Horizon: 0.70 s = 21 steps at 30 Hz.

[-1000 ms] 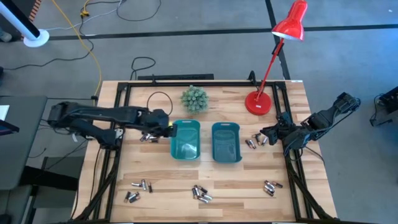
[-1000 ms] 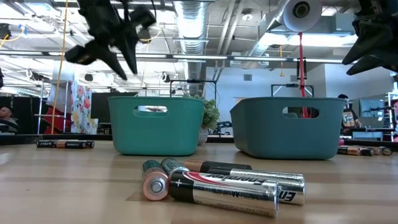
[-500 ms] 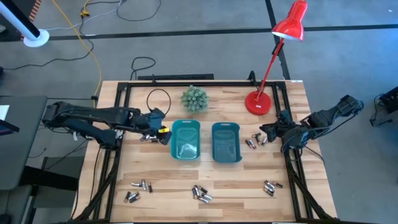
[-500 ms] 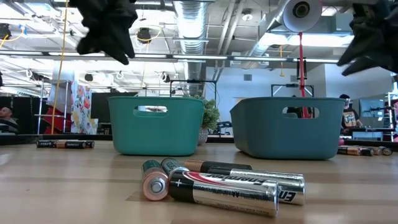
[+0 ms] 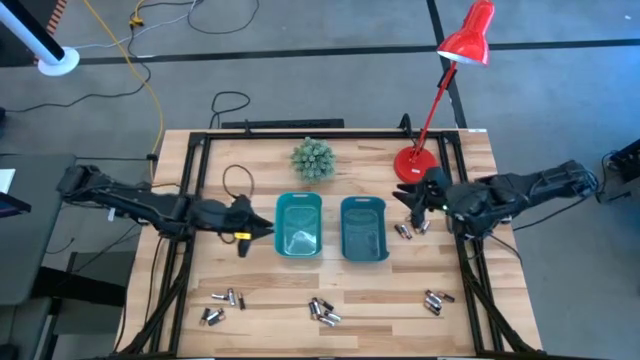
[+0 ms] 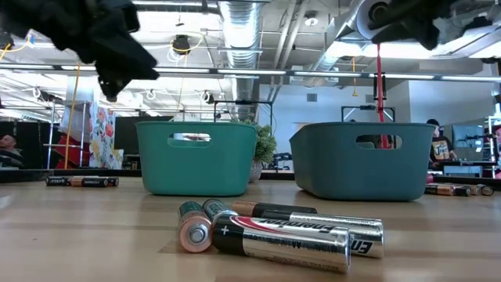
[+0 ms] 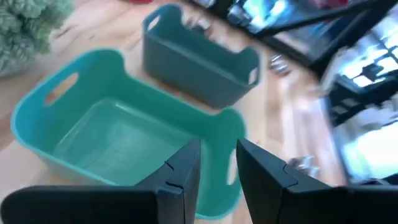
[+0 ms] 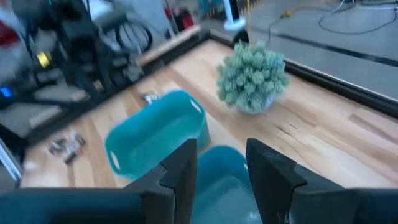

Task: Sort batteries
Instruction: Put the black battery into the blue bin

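The batteries (image 5: 323, 311) — small silvery and dark cells — lie in clusters on the table (image 5: 270, 285) around both bins (image 5: 298, 226). The left gripper (image 5: 262, 228) and the right gripper (image 5: 408, 196) each hover beside a bin, fingers parted — nothing between them.

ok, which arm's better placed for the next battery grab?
Right, probably. The right gripper hangs just beside the batteries by the darker bin; the left gripper is at the lighter bin.

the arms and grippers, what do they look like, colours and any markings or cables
Both arms are dark, nearly black, jointed and slender. The left gripper has a small yellow mark near its wrist and flat, dark, blocky fingers. The right gripper has the same dark flat fingers. No markings are legible.
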Available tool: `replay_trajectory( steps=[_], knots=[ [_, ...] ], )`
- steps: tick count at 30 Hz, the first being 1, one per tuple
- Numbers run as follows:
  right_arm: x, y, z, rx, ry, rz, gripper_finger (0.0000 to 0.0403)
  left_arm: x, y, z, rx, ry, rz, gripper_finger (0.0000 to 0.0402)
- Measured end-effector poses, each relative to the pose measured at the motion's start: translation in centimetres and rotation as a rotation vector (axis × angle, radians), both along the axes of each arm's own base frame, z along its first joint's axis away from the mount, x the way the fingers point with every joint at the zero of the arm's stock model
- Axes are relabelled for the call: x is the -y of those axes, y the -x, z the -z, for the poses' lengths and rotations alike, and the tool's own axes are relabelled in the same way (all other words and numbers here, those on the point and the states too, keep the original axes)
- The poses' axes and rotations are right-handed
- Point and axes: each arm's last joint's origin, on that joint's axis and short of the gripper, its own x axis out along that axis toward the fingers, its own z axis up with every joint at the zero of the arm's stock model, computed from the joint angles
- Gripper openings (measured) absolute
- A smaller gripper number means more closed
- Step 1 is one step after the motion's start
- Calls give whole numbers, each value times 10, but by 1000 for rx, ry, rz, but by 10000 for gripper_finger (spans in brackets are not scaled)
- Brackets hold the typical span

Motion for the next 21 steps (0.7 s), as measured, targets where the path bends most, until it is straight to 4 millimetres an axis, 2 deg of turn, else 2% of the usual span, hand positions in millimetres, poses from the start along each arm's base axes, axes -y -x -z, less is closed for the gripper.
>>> replay_trajectory(
  steps=[4, 8, 14, 21],
  knots=[
    [12, -18, -15, -152, -42, -3, 158, -3, 19, -1, 55, 11, 34, 100],
    [29, -30, -17, -420, -150, -31, 158, -6, 34, -7, 84, -34, 51, 100],
    [59, -35, 4, -819, -350, -54, 158, -9, 50, -14, 122, -60, 65, 100],
    [80, -41, 22, -993, -366, -195, 158, -11, 57, -10, 80, 13, 39, 100]
  ],
)
